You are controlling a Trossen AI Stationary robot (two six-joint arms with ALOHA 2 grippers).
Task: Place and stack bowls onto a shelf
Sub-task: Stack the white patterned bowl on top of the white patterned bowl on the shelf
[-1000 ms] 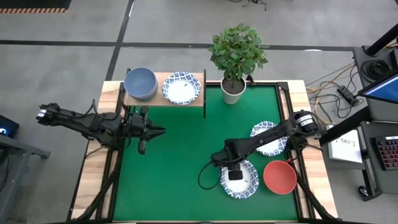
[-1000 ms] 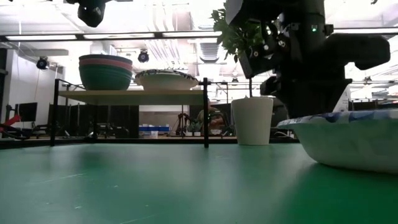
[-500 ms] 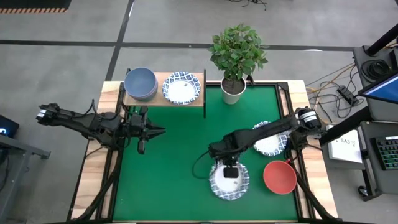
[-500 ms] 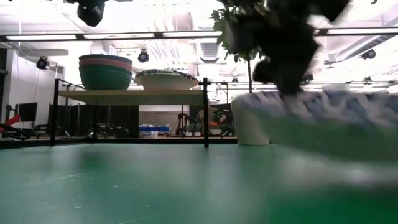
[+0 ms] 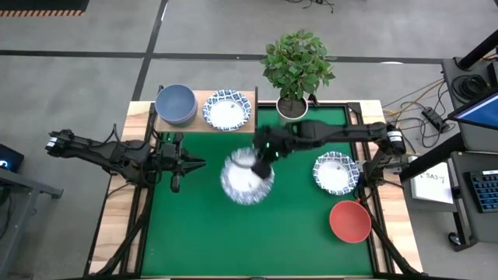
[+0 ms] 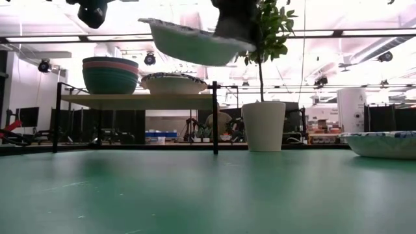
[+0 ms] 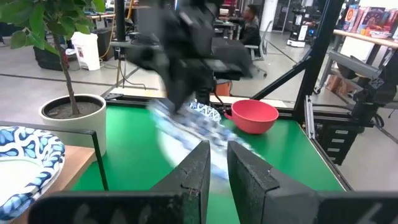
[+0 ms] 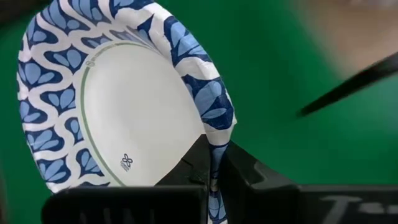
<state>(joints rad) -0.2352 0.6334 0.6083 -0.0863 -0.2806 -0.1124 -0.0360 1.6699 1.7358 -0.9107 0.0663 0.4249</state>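
The right gripper (image 5: 263, 165), clamped on a patterned bowl's (image 5: 246, 179) rim, has lifted it from the table's front toward the shelf (image 5: 204, 124).

Potted plant (image 5: 296, 74) at green table (image 5: 202, 225) far edge.

Patterned bowl (image 5: 247, 178) airborne near shelf (image 5: 204, 124) holding stacked bowls (image 5: 175, 103).

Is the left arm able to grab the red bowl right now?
Probably not. The red bowl sits at the table's far right edge, while the left gripper waits near the left side. The right gripper, carrying a patterned bowl, hangs between them.
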